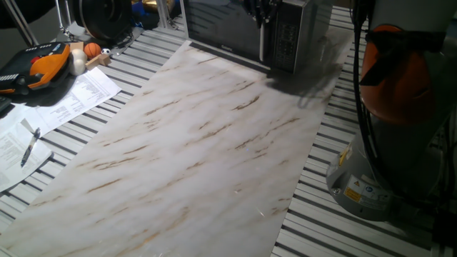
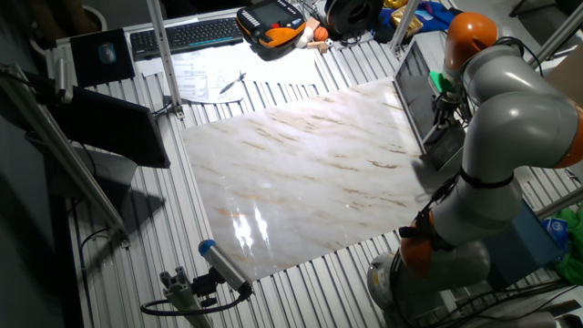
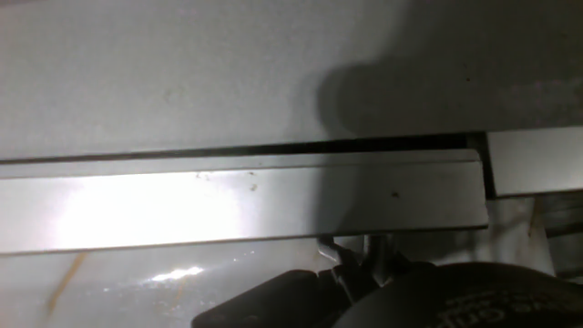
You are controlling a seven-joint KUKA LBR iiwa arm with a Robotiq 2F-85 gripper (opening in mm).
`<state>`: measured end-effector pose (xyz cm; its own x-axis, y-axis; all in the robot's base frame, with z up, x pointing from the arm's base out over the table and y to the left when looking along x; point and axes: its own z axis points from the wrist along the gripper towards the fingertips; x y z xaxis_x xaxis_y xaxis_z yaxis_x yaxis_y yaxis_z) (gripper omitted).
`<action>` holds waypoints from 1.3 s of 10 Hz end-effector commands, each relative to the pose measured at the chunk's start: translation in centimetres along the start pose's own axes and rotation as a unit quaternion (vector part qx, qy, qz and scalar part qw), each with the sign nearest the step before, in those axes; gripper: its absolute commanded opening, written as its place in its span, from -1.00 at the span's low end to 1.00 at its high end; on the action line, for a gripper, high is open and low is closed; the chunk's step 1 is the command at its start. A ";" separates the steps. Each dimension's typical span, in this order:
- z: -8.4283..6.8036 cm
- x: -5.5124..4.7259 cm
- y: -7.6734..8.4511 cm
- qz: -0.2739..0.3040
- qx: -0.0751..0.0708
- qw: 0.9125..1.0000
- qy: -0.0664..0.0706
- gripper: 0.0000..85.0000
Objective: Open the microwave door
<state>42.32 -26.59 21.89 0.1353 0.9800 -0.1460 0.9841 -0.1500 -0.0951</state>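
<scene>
The microwave stands at the far edge of the marble board, silver with a dark keypad strip. Its door is a dark glass panel with a vertical silver bar handle; it looks slightly ajar. My gripper is dark and sits right at the top of the handle. In the other fixed view the door faces left and the arm hides most of the gripper. The hand view shows the silver top edge of the door very close, with dark gripper parts below. Whether the fingers are closed is not visible.
The marble board covers the slatted table. Papers and a pen, an orange-black pendant and small balls lie at the left. The robot base stands at the right. A keyboard is at the far side.
</scene>
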 end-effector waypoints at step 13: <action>-1.7 5.6 2.5 0.080 -0.034 0.996 0.008 -0.20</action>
<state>45.89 -21.10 22.56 0.2979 0.9444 -0.1390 0.9537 -0.3009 0.0000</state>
